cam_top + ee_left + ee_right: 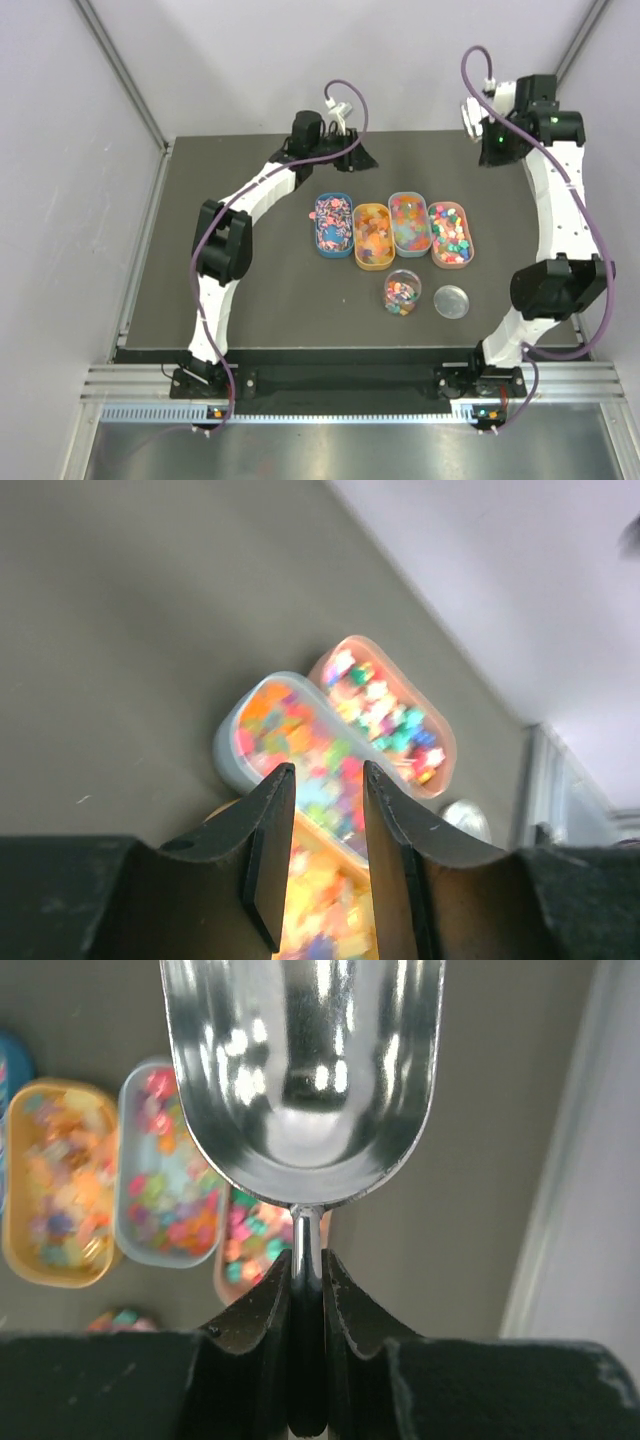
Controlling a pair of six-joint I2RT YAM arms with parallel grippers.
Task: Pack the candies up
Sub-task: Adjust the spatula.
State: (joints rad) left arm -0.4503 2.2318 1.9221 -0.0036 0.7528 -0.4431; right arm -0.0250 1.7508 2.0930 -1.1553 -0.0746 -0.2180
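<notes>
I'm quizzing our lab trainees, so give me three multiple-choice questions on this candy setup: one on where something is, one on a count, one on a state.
1. Where is the round lid? A) on the table beside the jar B) on the jar C) in a tray
2. How many oval trays hold candies? A) two B) six C) four
3. The right tool is: A) open, empty B) shut on the scoop C) shut on the lid
Key: 1 A, it lies flat next to the open jar. 2 C, four sit in a row. 3 B, it pinches the scoop's handle.
</notes>
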